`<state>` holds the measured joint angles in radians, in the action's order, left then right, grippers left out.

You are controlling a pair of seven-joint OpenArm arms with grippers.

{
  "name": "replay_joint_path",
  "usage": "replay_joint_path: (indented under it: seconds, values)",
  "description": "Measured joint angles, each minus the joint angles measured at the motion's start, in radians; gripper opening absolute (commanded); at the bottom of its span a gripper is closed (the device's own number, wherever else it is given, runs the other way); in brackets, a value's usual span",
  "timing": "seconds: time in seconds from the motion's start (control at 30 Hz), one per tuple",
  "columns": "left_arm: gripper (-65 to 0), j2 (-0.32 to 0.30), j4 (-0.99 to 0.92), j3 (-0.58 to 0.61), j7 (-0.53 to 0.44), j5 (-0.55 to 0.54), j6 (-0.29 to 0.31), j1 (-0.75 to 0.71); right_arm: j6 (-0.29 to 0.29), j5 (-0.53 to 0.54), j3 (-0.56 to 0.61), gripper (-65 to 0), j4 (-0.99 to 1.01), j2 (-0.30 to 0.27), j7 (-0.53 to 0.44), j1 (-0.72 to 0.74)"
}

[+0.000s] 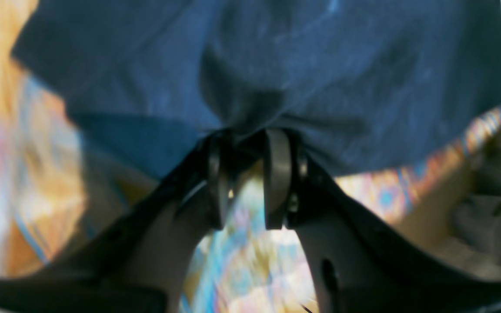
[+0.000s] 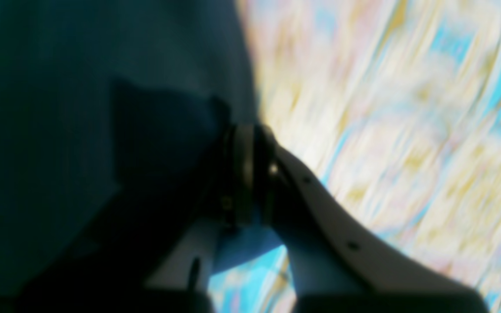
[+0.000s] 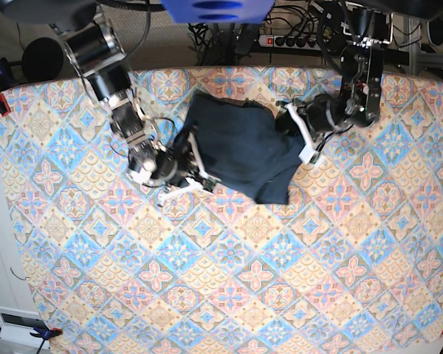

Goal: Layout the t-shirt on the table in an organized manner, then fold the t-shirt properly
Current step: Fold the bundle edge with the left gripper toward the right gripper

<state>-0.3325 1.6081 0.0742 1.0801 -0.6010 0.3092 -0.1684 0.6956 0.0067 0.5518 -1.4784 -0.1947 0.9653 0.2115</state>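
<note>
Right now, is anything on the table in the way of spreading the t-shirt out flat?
Nothing visible. Both grippers pinch the t-shirt at opposite edges, left gripper and right gripper, and the table around it shows only bare patterned cloth.

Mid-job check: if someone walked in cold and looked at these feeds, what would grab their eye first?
The dark navy t-shirt, bunched in the far middle of the pastel diamond-tiled table, stands out. Both arms flank it: the left gripper pinches a gathered fold of its edge, and the right gripper is shut on the fabric at the opposite side. Both wrist views are blurred.
</note>
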Motion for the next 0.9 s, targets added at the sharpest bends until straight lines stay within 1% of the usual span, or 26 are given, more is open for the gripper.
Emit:
replay_joint_path:
  seconds: [0.07,0.1,0.13,0.2,0.23,0.3,0.33,0.37,0.5,0.53,0.63,0.7,0.73,0.8,0.83,0.9]
  values:
    - [-51.9,-0.002,-0.041,0.049,-0.012,0.018,0.003,0.058,0.006,0.008,-0.019,-62.7,-0.076,-0.029,0.000,-0.047]
    - [-51.9,-0.003,-0.068,0.074,-0.040,0.022,0.006,0.086,0.008,0.014,-0.039,-62.7,-0.115,-0.045,-0.002,-0.071]
    - [-51.8,-0.003,-0.099,0.101,-0.069,0.035,0.008,0.117,0.010,0.029,-0.070,-62.7,-0.154,-0.061,-0.007,-0.093]
    - [-51.8,-0.003,-0.167,0.158,-0.153,0.055,0.009,0.180,0.006,0.019,-0.147,-62.7,-0.235,-0.082,-0.005,-0.138]
    - [-51.8,-0.002,-0.205,0.188,-0.158,0.066,0.011,0.220,0.006,0.014,-0.189,-62.7,-0.272,-0.096,-0.003,-0.163]
    - [-51.8,0.043,-0.291,0.220,-0.187,0.077,0.018,0.299,0.000,0.008,-0.256,-62.7,-0.341,-0.111,0.005,-0.214]
    - [-51.8,0.061,-0.333,0.224,-0.196,0.086,0.017,0.332,0.000,0.001,-0.275,-62.7,-0.374,-0.117,0.008,-0.241]
    - [-51.8,0.094,-0.373,0.225,-0.205,0.110,0.016,0.363,0.000,0.002,-0.287,-62.7,-0.405,-0.125,0.008,-0.267]
    - [-51.8,0.194,-0.528,0.227,-0.312,0.196,0.000,0.469,0.011,0.027,-0.303,-62.8,-0.465,-0.121,-0.012,-0.358]
    - [-51.8,0.221,-0.572,0.225,-0.340,0.212,-0.005,0.494,0.005,0.026,-0.313,-62.8,-0.466,-0.119,-0.009,-0.385]
    - [-51.8,0.289,-0.662,0.224,-0.372,0.277,-0.018,0.559,0.006,0.010,-0.344,-62.8,-0.465,-0.126,0.008,-0.451]
    - [-52.2,0.338,-0.705,0.224,-0.414,0.315,-0.042,0.586,0.008,0.003,-0.325,-62.8,-0.466,-0.124,0.008,-0.456]
    - [-52.2,0.354,-0.711,0.222,-0.415,0.322,-0.047,0.594,0.007,0.004,-0.299,-62.8,-0.467,-0.117,0.006,-0.443]
    - [-52.2,0.363,-0.713,0.209,-0.405,0.315,-0.042,0.599,0.004,0.005,-0.256,-62.8,-0.473,-0.081,-0.001,-0.403]
    - [-52.2,0.363,-0.705,0.177,-0.395,0.302,-0.042,0.594,0.006,0.014,-0.237,-62.8,-0.473,-0.062,-0.006,-0.380]
    - [-52.2,0.337,-0.639,0.095,-0.327,0.270,-0.042,0.563,0.010,0.032,-0.206,-62.9,-0.472,-0.029,-0.015,-0.341]
